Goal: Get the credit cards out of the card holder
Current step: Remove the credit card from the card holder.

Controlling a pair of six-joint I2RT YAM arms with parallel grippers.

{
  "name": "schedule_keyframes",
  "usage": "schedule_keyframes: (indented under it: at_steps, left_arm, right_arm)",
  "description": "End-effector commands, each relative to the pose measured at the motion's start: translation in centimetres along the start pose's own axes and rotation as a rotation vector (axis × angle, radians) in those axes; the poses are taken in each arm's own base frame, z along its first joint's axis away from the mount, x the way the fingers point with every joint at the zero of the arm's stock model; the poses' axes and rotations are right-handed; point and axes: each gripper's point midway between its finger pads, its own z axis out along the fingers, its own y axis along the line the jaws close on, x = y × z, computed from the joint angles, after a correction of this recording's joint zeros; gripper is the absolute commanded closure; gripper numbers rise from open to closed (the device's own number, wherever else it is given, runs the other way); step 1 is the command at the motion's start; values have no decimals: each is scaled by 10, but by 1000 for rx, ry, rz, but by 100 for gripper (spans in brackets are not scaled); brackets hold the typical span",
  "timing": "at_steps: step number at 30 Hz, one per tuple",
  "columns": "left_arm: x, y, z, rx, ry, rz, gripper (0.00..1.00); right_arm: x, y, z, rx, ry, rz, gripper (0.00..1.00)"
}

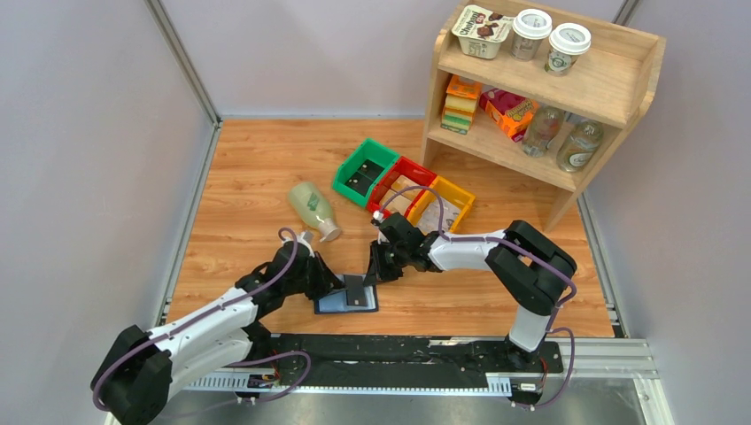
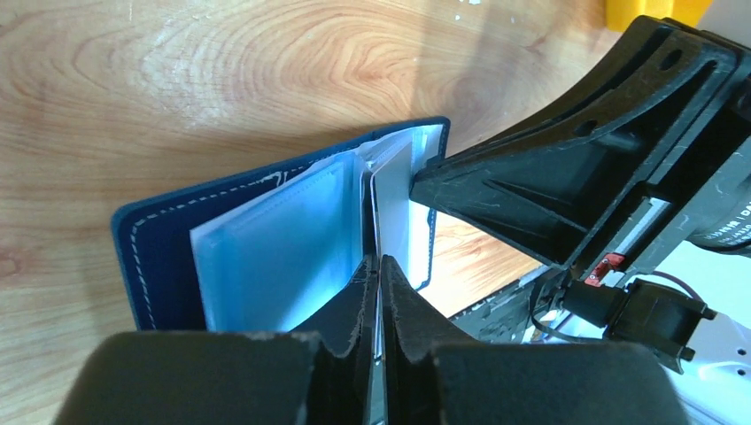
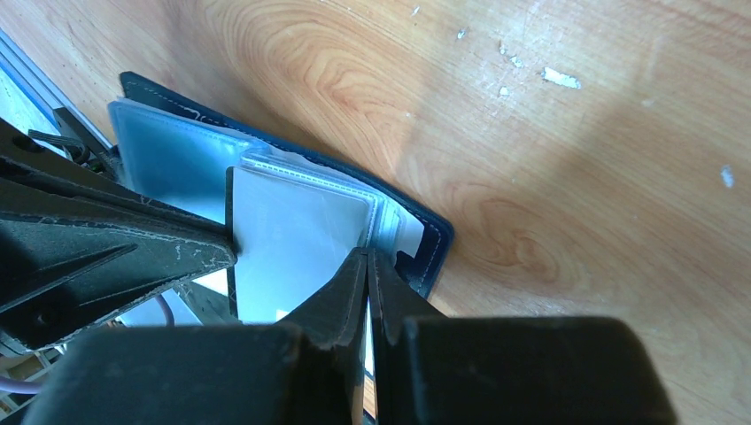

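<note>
Left wrist — left pincer (image 2: 379, 262) on card holder (image 2: 159, 257)

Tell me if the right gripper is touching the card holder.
Touching. Right wrist view shows the right gripper pinching a sleeve of the card holder.

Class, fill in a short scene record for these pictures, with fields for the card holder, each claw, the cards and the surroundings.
card holder: open, lying flat on the table
left claw: shut on a raised leaf of the inner sleeves
right claw: shut on the sleeves' edge
credit cards: none lying out; cannot tell which sleeves hold one
surroundings: coloured bins and a bottle on its side, behind the holder
</note>
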Motion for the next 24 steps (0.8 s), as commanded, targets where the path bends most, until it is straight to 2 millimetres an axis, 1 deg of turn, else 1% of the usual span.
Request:
schedule_keyframes:
  at_steps: [1,2,3,5,8,10,17,19,22,24]
  left_arm:
    - [-8,-32,-3,145,-36,-16,92]
    - [-8,-32,-2,148,-32,-17,93]
    - [-8,-38,-3,175,-31,-11,93]
    - [-7,-42,0,198,-18,-6,94]
    - [-5,-45,2,213,0,-5,94]
    - [-3,-45,5,216,11,-4,91]
    - [2,-45,12,215,53,-10,70]
    - [4,-45,13,213,58,-11,67]
    - [1,-46,9,214,44,-8,70]
    - [-3,-45,5,200,16,-12,80]
  right_arm:
    - [35,-54,10,178,85,37,94]
    - [35,-54,10,177,87,36,94]
    - [35,-55,10,175,87,40,94]
    - [37,-54,11,172,90,43,94]
    - [38,-54,11,169,89,49,94]
    - [38,-54,11,166,90,49,94]
    - [38,-55,13,162,87,57,94]
    - [40,-56,13,167,90,60,94]
    - [41,-60,14,178,89,63,94]
    - [43,-64,14,189,93,63,94]
